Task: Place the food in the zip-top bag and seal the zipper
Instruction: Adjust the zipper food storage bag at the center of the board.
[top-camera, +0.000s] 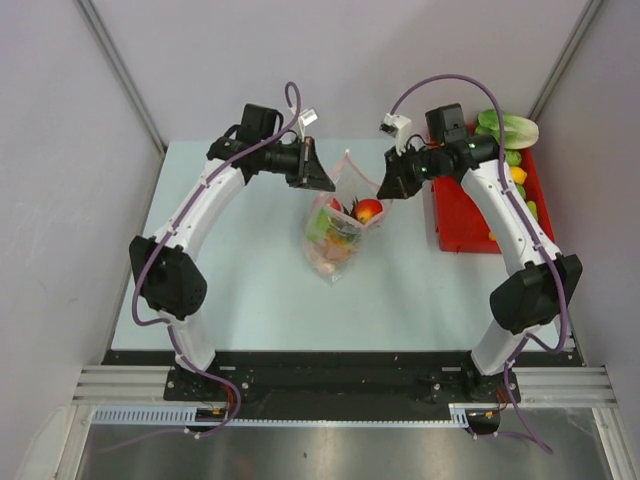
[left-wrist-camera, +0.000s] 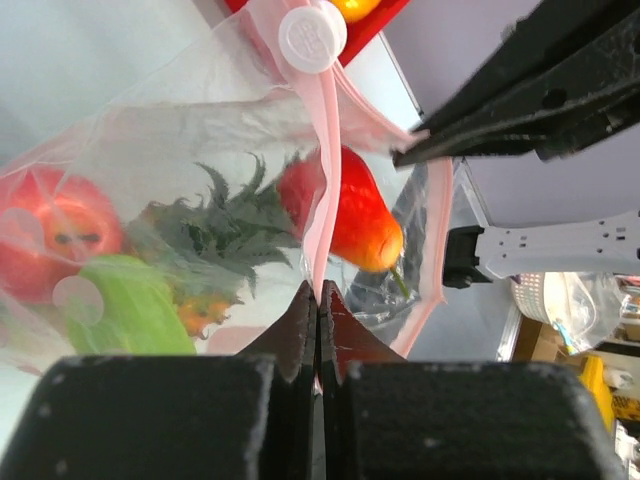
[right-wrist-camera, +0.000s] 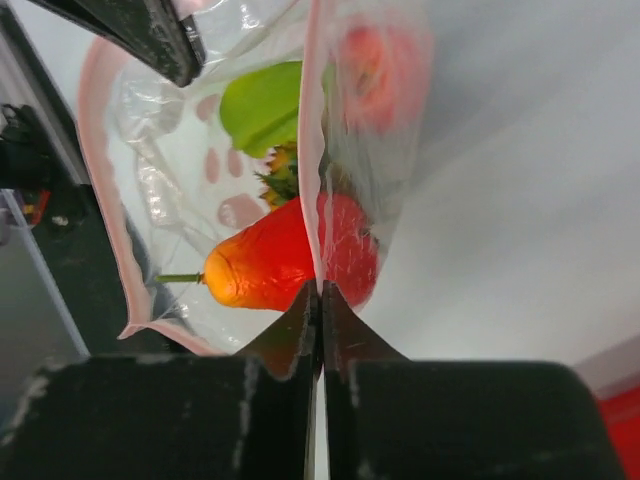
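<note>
The clear zip-top bag (top-camera: 335, 238) hangs between both arms over the table's middle, mouth upward. Inside it lie a red-orange fruit (left-wrist-camera: 356, 215), a dark spiky-leaved piece (left-wrist-camera: 228, 222), a green piece (left-wrist-camera: 135, 312) and a red round fruit (left-wrist-camera: 55, 235). My left gripper (left-wrist-camera: 318, 290) is shut on the pink zipper (left-wrist-camera: 322, 170) at the mouth's left edge, below a white slider (left-wrist-camera: 312, 38). At the right edge my right gripper (right-wrist-camera: 320, 288) is shut on the same zipper (right-wrist-camera: 308, 150), just above the red-orange fruit (right-wrist-camera: 265, 262). The mouth gapes between them.
A red tray (top-camera: 468, 218) stands at the table's right side, behind my right arm, with a pale green leafy vegetable (top-camera: 510, 128) and small yellow and green pieces (top-camera: 518, 175) on it. Grey walls close in at left and right.
</note>
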